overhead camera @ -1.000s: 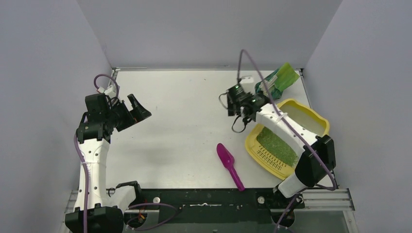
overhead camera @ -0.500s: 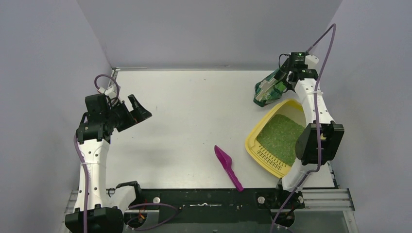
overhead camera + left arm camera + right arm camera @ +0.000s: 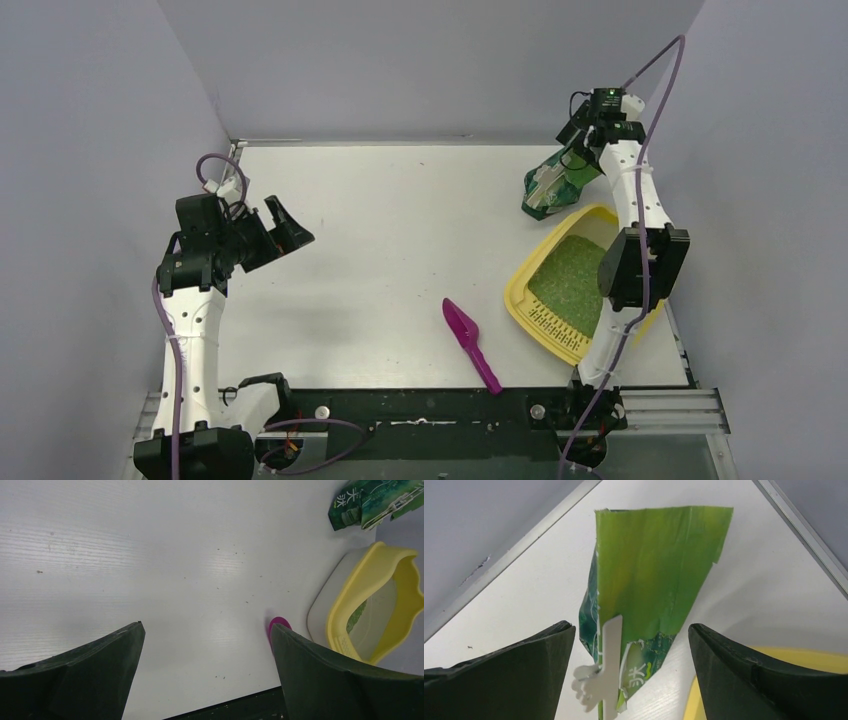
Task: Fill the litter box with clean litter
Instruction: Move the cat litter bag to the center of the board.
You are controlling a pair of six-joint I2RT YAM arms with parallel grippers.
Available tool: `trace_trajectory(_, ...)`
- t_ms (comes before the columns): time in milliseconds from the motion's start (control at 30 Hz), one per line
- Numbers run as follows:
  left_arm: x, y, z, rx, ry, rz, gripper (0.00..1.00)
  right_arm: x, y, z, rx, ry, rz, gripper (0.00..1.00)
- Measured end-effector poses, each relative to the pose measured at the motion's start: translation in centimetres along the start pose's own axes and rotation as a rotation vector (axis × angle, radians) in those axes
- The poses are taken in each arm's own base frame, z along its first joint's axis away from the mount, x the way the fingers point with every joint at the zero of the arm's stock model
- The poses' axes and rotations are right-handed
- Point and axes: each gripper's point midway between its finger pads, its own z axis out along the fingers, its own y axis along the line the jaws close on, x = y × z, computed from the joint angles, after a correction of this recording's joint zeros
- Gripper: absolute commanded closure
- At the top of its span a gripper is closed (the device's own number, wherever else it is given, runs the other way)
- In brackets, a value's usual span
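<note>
The pale yellow litter box (image 3: pixel 516 292) sits at the table's right, with light-green clean litter (image 3: pixel 563 272) spread over its floor. The left wrist view also shows the litter box (image 3: pixel 371 575) and a patch of litter (image 3: pixel 356 620). A green printed bag (image 3: pixel 553 186) with a white clip (image 3: pixel 605 677) lies just behind the box. My right gripper (image 3: pixel 580 152) hangs above that bag (image 3: pixel 649 575). Its jaws are open on either side of the bag and do not touch it. My left gripper (image 3: pixel 285 226) is open and empty, high over the table's left side.
A magenta scoop (image 3: pixel 470 341) lies on the table left of the litter box, its tip showing beside the right finger in the left wrist view. Grey walls close in the table at the back and on both sides. The right arm's elbow (image 3: pixel 640 266) overhangs the box.
My right arm has swung from the table's middle, left of the litter box, to the back right corner over the bag. The left arm has not moved.
</note>
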Motion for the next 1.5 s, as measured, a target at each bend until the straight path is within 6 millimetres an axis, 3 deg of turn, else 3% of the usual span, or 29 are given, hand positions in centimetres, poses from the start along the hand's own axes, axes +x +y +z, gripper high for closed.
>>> trace_trajectory(167, 0.1, -0.1, 0.0, 0.005, 0.004, 0.000, 0.03, -0.5, 1.0, 2.1, 0.003, 0.006, -0.008, 0.23)
trace_trajectory(300, 0.1, -0.1, 0.0, 0.007, 0.007, 0.003, 0.03, 0.9, 0.8, 4.1, 0.033, 0.050, -0.046, 0.42)
trace_trajectory(400, 0.3, -0.1, 0.0, 0.008, 0.012, 0.002, 0.03, 2.1, 0.7, 4.7, 0.048, 0.080, -0.078, 0.50)
trace_trajectory(633, 0.4, 0.0, 0.0, 0.006, 0.018, 0.008, 0.03, 2.7, 3.0, 3.7, 0.025, 0.064, -0.177, 0.83)
trace_trajectory(900, 0.5, 0.0, 0.0, 0.006, 0.019, 0.010, 0.03, 3.1, 4.4, 2.8, 0.025, 0.041, -0.268, 1.00)
trace_trajectory(1100, 0.6, 0.0, 0.0, 0.009, 0.023, 0.009, 0.03, 3.8, 5.7, 2.3, -0.016, 0.054, -0.330, 1.00)
trace_trajectory(1200, 0.7, 0.0, 0.0, 0.008, 0.028, 0.007, 0.03, 5.0, 7.3, 1.7, -0.067, 0.072, -0.382, 1.00)
trace_trajectory(1367, 1.0, 0.1, -0.1, 0.005, 0.039, 0.003, 0.03, 8.4, 11.5, -0.3, -0.182, 0.099, -0.504, 1.00)
trace_trajectory(1500, 1.2, 0.2, -0.1, -0.002, 0.047, 0.001, 0.03, 13.0, 15.7, -3.1, -0.308, 0.135, -0.652, 1.00)
